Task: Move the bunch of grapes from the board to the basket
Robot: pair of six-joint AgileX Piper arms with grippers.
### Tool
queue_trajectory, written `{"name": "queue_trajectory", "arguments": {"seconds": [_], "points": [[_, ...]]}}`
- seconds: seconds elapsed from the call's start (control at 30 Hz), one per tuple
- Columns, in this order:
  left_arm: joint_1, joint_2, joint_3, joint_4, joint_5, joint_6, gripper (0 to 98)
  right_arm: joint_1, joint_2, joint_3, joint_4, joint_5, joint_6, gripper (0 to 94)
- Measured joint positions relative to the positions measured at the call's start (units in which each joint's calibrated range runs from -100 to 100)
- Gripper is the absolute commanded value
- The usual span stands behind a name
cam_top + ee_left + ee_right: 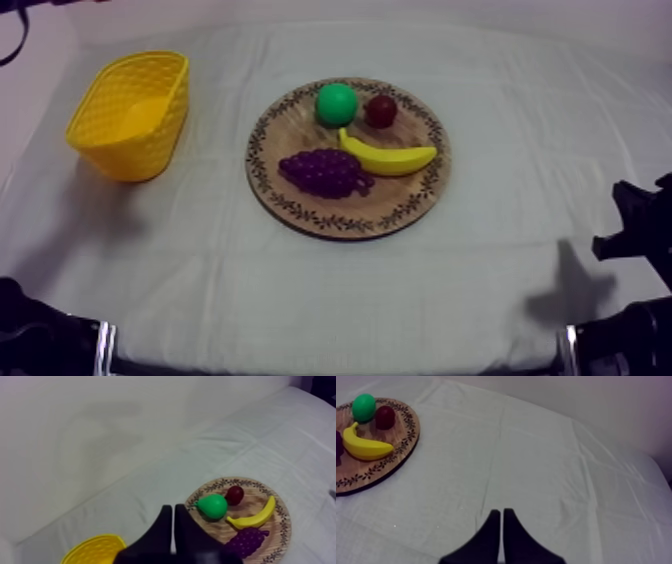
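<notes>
The bunch of dark purple toy grapes (325, 172) lies on the round wooden board with a patterned rim (290, 205), on the board's near-left part, the side that faces the open yellow lattice-walled basket (130, 115). The bunch's long axis runs roughly left to right across the board. The board sits at the middle of the table (200, 270) under its grey-white cloth, and the basket stands well apart from it, toward the table's far-left corner.

The left gripper (173, 508) has its two black fingers pressed together in a narrow wedge, holding nothing, and it points across the cloth toward the board with the basket's rim just beside it. The right gripper (501, 512) is likewise closed on nothing, over bare cloth, with the board off to its side. Grapes and basket both lie on the left arm's side, so that arm looks the better placed. Its fingers would need to part first.

The curved yellow toy banana (388, 157) lies just beside the grapes on their far-right flank, possibly touching, which leaves little room there. The green toy pear (337, 104) and the small red fruit (380, 110) sit at the board's far edge, out of the way. The cloth between board and basket carries nothing.
</notes>
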Motion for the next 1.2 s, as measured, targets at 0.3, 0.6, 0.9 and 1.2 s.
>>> {"name": "queue_trajectory", "arguments": {"seconds": [0.3, 0.6, 0.9, 1.2], "points": [[3.8, 11.3, -8.4, -0.80, 0.1, -0.5, 0.0, 0.0, 0.0, 0.0, 0.0, 0.1, 0.0, 0.3], [7.1, 23.6, -12.8, -0.80, -1.1, -0.8, 0.0, 0.0, 0.0, 0.0, 0.0, 0.1, 0.0, 0.3], [8.6, 33.0, -16.0, 0.60, -1.0, -1.6, 0.0, 0.0, 0.0, 0.0, 0.0, 0.1, 0.0, 0.3], [8.5, 36.2, -16.9, -1.35, 6.3, -4.0, 0.0, 0.0, 0.0, 0.0, 0.0, 0.1, 0.0, 0.3]]}}
